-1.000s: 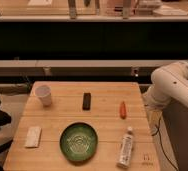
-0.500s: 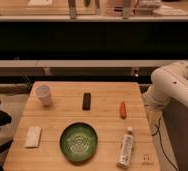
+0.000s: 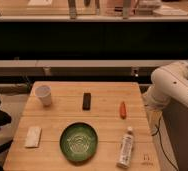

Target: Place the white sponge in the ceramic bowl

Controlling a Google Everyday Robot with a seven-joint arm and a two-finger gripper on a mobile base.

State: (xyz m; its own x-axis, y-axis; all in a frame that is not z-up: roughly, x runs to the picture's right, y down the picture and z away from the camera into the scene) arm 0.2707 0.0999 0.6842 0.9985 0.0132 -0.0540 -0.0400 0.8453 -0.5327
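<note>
**Sponge lying beside the bowl, tool out of sight**

A light wooden tabletop [image 3: 107, 95] is standing before dark shelving. The small flat off-white sponge [image 3: 33, 136] is lying at its front left, near the round glossy dark green ceramic bowl [image 3: 79, 142] but not touching it. The white robot arm [image 3: 174, 87] is hanging folded at the right, its tool hiding from sight, jaws spread wide, gripping nothing

A light wooden worktop [image 3: 112, 92] fills the lower centre. Behind it a pale ledge [image 3: 87, 63] runs across mid-frame under a wide dark panel [image 3: 87, 40]; a lit shelf [image 3: 52, 17] spans the top edge.
</note>
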